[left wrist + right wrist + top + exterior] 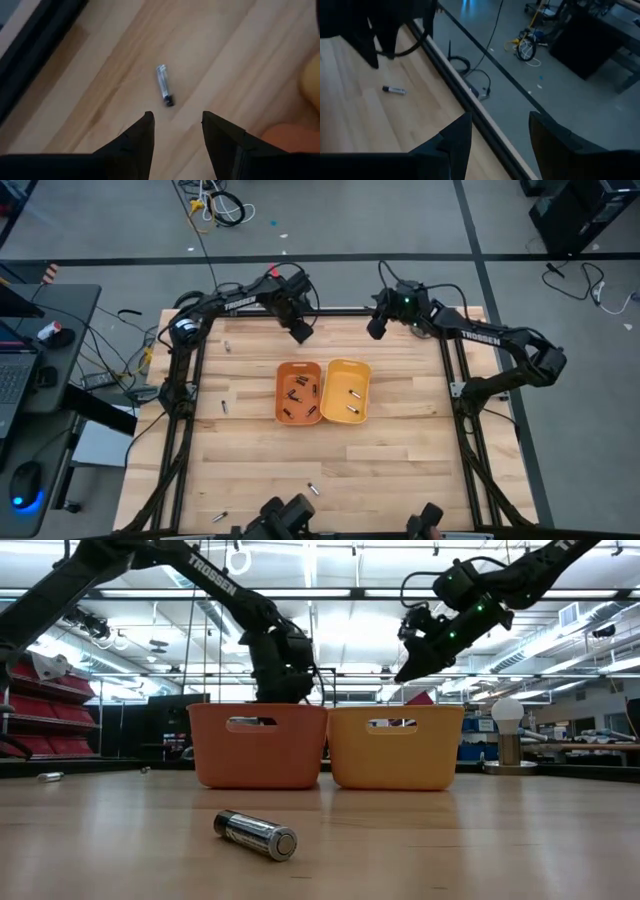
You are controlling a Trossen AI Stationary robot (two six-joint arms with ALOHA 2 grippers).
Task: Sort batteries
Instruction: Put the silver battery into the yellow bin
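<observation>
Batteries (299, 395) lie inside the orange tray (284, 368), others loose on the table (400, 450) around it. Behind the tray, the left gripper (299, 332) and right gripper (376, 328) hover, jaws spread, empty.

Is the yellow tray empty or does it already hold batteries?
Not empty. The high view shows two batteries lying inside the yellow tray; the orange tray beside it holds several dark ones.

Overhead camera looks straight down on the bench (400, 450); low camera faces level toward twelve o'clock; both share the trays (322, 391). Left wrist camera looks down closely.
</observation>
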